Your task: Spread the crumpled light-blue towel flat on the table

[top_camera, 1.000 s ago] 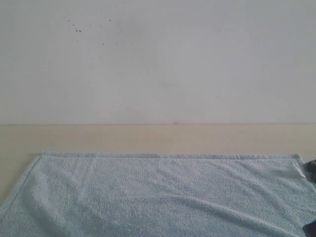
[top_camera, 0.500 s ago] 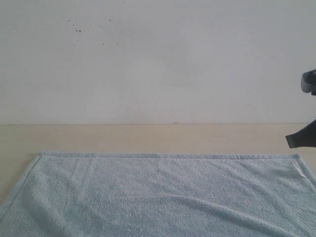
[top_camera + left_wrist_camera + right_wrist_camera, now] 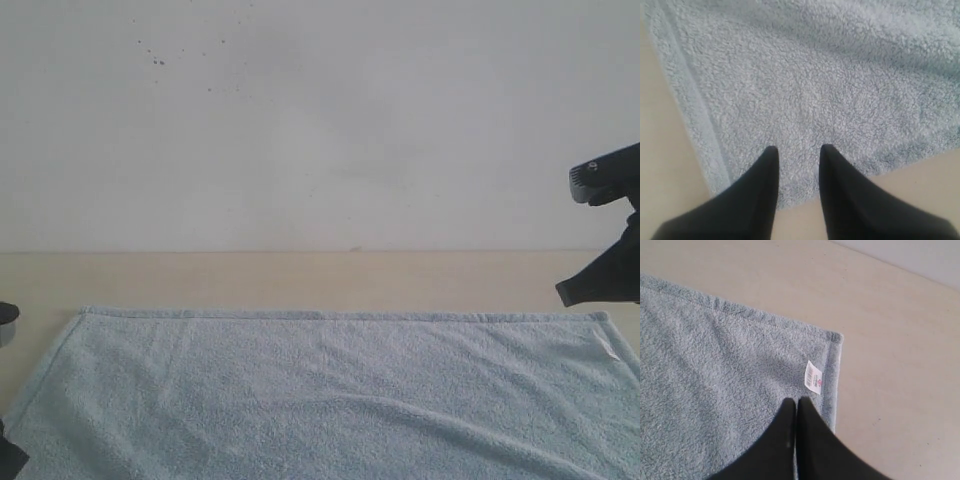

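Towel [image 3: 320,400] lies almost flat toward 6 o'clock on the worktop [image 3: 300,280], faint ripples only; left hand [image 3: 799,150] open over its 8 o'clock side, right hand [image 3: 796,402] closed, empty, above the label [image 3: 813,377] corner at 3 o'clock; best lift both clear without snagging pile.

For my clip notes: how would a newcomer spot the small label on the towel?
Start with the beige table, where the light-blue towel lies spread. In the exterior view, follow the towel's far hem to its right corner. The label sits just inside it, the only smooth white patch on the fluffy cloth.
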Controlling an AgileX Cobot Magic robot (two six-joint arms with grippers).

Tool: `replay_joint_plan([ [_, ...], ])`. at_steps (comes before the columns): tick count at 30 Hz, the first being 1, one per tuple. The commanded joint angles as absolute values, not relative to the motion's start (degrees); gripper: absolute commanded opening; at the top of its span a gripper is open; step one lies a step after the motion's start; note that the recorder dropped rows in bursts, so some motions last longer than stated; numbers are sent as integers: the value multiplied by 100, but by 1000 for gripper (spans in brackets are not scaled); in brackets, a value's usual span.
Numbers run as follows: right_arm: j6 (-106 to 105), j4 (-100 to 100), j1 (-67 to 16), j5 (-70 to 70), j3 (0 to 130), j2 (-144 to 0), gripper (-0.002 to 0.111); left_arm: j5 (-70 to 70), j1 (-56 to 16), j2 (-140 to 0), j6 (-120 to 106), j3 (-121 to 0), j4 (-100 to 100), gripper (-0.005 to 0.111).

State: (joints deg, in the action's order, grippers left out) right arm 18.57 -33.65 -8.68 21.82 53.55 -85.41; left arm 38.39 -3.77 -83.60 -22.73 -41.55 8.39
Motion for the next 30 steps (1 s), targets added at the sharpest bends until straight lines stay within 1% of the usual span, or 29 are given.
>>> replay_joint_plan([
  [1, 1842, -3333, -854, 2148, 5397, -8539, 0, 3918, -408, -8473, -2298, -4131, 791, 27],
  [8, 1866, -3315, -854, 2149, 5397, -8539, 0, 3618, -408, -8689, -2186, -3858, 541, 27],
  [19, 1866, -3250, -854, 2162, 5397, -8539, 0, 3332, -408, -8877, -1641, -3843, 0, 27],
  [21, 1866, -3250, -854, 2162, 5397, -8539, 0, 3281, -408, -8889, -1435, -3843, -108, 25],
  [22, 1866, -3239, -854, 2162, 5397, -8539, 0, 3281, -408, -8889, -1435, -3843, -133, 21],
  [24, 1866, -3239, -854, 2151, 5397, -8539, 0, 3281, -408, -8912, -1435, -3843, -154, 8],
  [25, 1866, -3229, -854, 2152, 5397, -8539, 0, 3281, -408, -8924, -1478, -3843, -154, 4],
  [30, 1866, -3203, -854, 2152, 5397, -8539, 0, 3258, -408, -9082, -1502, -3843, -154, 4],
])
